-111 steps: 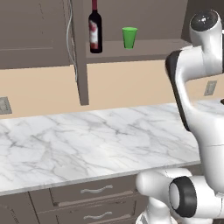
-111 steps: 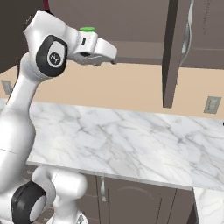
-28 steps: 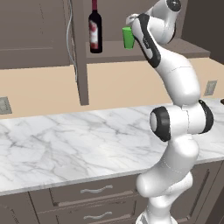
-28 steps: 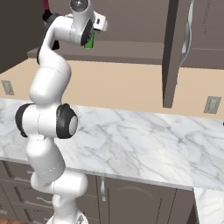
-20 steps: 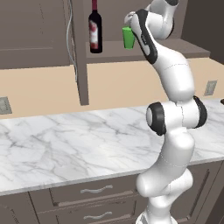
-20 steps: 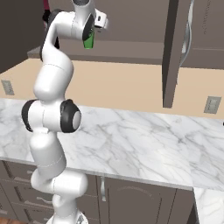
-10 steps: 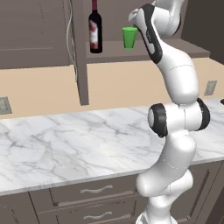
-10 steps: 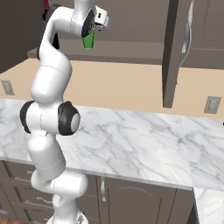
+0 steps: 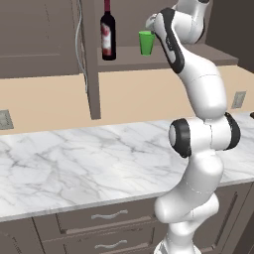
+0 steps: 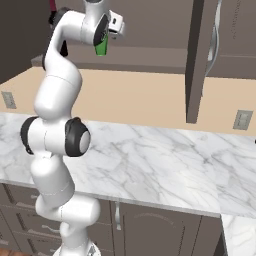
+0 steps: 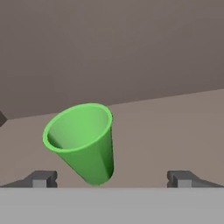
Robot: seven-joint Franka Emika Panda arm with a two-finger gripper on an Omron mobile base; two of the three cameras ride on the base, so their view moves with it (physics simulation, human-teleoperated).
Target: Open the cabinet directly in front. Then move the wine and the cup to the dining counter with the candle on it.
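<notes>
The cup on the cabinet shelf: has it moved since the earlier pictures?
No. The green cup stands at the same spot on the shelf, the same gap right of the wine bottle.

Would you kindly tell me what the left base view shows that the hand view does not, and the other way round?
Left base view alone: the wine standing on the cabinet shelf left of the cup, the open cabinet door with its silver handle, the marble worktop and the drawers beneath it. Hand view alone: the inside of the cup, and the open gripper, its fingertips apart to either side of the cup and not touching it. Both share the green cup and the brown shelf it rests on.
</notes>
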